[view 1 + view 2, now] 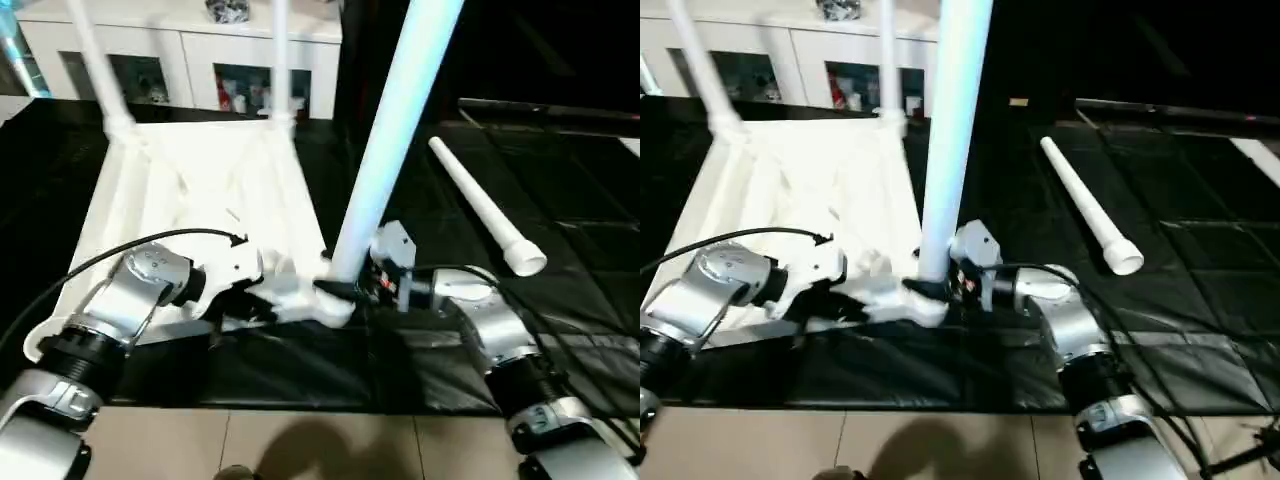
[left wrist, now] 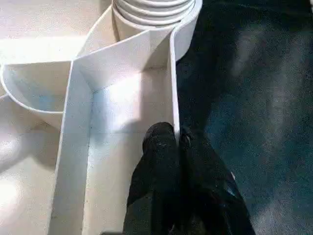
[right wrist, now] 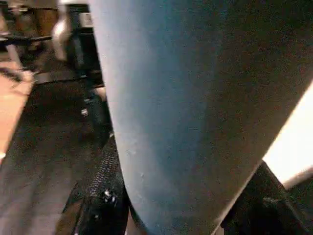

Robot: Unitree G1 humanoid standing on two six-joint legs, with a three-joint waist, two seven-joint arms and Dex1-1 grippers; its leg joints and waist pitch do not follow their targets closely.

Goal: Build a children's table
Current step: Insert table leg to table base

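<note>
Our left gripper [image 2: 177, 139] was pinched shut on a thin upright rib of the white ribbed plastic tabletop [image 1: 190, 190], which lay upside down on the black mat [image 1: 560, 250], just beside the near corner socket [image 1: 325, 300]. Our right gripper [image 1: 345, 288] was clamped about halfway around the base of the long white tapered tube leg [image 1: 395, 120], right where it entered that socket; the black fingers [image 3: 105, 186] showed either side of the tube. The leg stood tilted, leaning away to the right, so we judged it not fully seated. Main risk: pushing down while off-axis would jam it in the socket or pop it out, and the thin rib gave a weak hold, so the top could slide or lift under the load. We couldn't tell how deep the leg sat. Two far legs [image 1: 95, 60] were already upright at the back corners, near the white cabinet with glass doors [image 1: 180, 60]. The fourth leg [image 1: 485, 215] lay loose on the mat to the right, well apart, leaving open mat between for the right arm to swing. The mat's near edge ran close under both forearms, with bare floor [image 1: 300, 445] beyond, so little room to pull the top back.
</note>
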